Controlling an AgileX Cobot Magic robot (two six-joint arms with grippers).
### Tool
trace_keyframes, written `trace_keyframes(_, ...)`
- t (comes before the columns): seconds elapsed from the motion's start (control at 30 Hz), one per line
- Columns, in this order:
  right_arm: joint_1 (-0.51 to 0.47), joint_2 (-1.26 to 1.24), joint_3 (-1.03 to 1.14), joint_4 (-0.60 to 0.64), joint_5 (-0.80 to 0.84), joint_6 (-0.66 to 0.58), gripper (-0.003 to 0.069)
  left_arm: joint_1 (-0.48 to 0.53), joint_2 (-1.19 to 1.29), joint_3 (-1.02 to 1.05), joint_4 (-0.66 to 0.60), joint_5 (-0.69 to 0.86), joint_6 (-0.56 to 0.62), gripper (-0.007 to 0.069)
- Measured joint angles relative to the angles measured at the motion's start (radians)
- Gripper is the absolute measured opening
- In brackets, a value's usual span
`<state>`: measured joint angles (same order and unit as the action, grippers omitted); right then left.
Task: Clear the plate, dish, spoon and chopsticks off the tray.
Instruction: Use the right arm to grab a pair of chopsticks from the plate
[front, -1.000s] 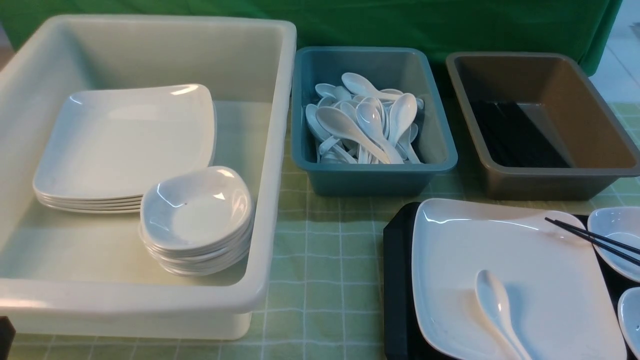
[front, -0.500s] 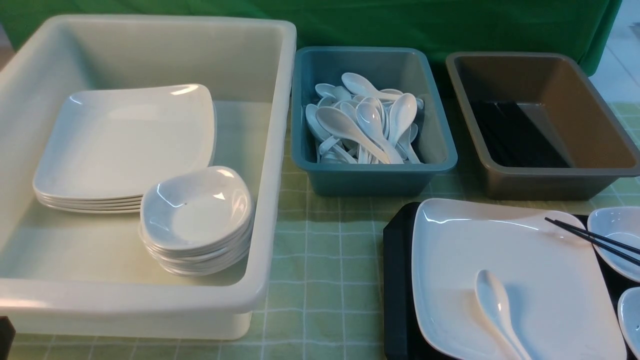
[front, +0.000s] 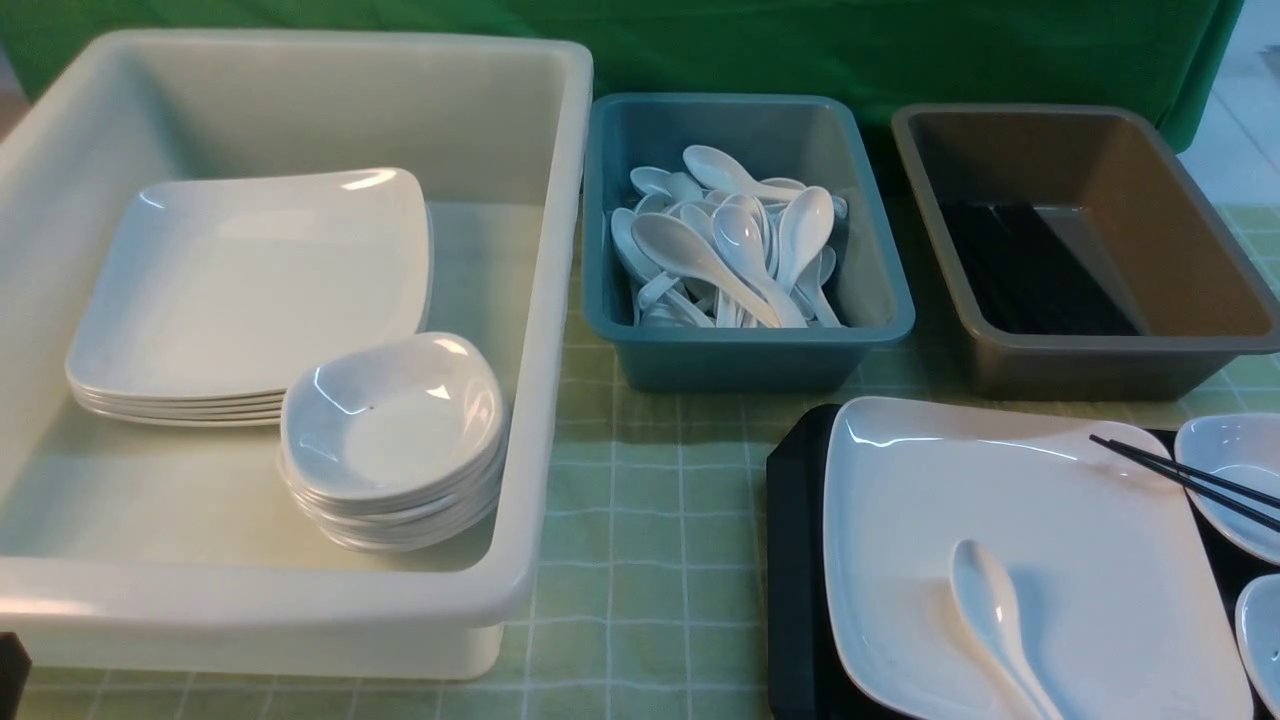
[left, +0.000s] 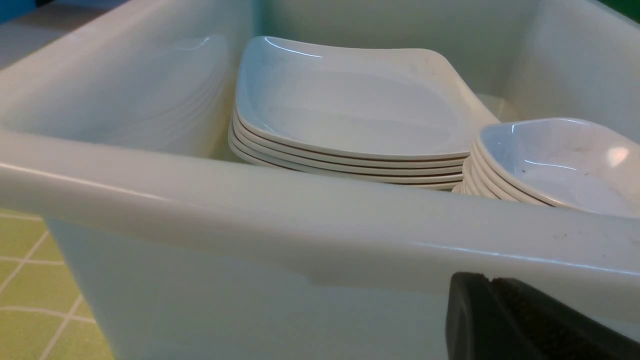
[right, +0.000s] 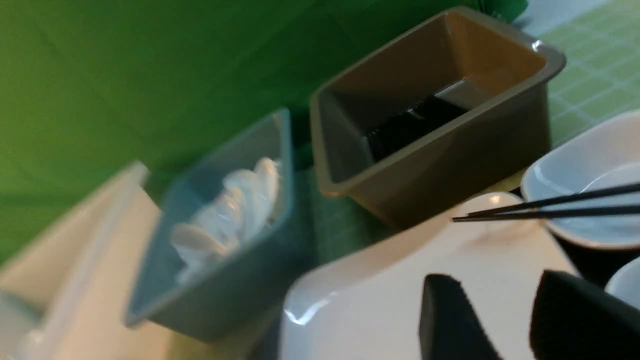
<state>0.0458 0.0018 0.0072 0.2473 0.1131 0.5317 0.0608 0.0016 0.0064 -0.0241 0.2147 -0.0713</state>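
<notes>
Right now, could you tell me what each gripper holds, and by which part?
Nothing: the right gripper is open near the plate, the left gripper shut and empty.

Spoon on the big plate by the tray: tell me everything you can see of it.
The spoon is a short, glossy white Chinese-style soup spoon that looks like ceramic or melamine, with a deep oval bowl and a thick curved handle. It lies flat, seemingly hollow side up, on the near part of the plate, which sits on the tray. Its bowl points away and its handle end is cut off by the frame. Only the plate touches it.
</notes>
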Motion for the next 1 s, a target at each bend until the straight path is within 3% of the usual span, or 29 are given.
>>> trace_keyframes(0.1, 0.0, 0.0, 0.0, 0.034, -0.029, 0.12, 0.0242, 0.0, 0.0, 0.0, 0.0, 0.0, 0.0, 0.0022)
trace_keyframes(0.23, 0.0, 0.0, -0.001, 0.043, -0.106, 0.142, 0.0218, 0.0, 0.0, 0.0, 0.0, 0.0, 0.0, 0.0022)
trace_keyframes(0.37, 0.0, 0.045, -0.14, 0.046, -0.103, -0.047, 0.0057, 0.0, 0.0, 0.0, 0.0, 0.0, 0.0, 0.0022)
trace_keyframes(0.43, 0.0, 0.117, -0.252, 0.034, -0.056, -0.149, 0.0031, 0.0, 0.0, 0.0, 0.0, 0.0, 0.0, 0.0022)
trace_keyframes(0.5, 0.0, 0.28, -0.472, -0.062, 0.118, -0.254, 0.0018, 0.0, 0.0, 0.0, 0.0, 0.0, 0.0, 0.0022)
trace_keyframes(0.77, -0.002, 0.911, -0.95, -0.579, 0.92, -0.342, 0.0015, 0.0, 0.0, 0.0, 0.0, 0.0, 0.0, 0.0022)
trace_keyframes(0.87, -0.006, 1.092, -1.023, -0.636, 1.037, -0.404, 0.001, 0.0, 0.0, 0.0, 0.0, 0.0, 0.0, 0.0022)
trace_keyframes(1.0, -0.022, 1.311, -1.107, -0.579, 1.078, -0.576, -0.0006, 0.0, 0.0, 0.0, 0.0, 0.0, 0.0, 0.0022)
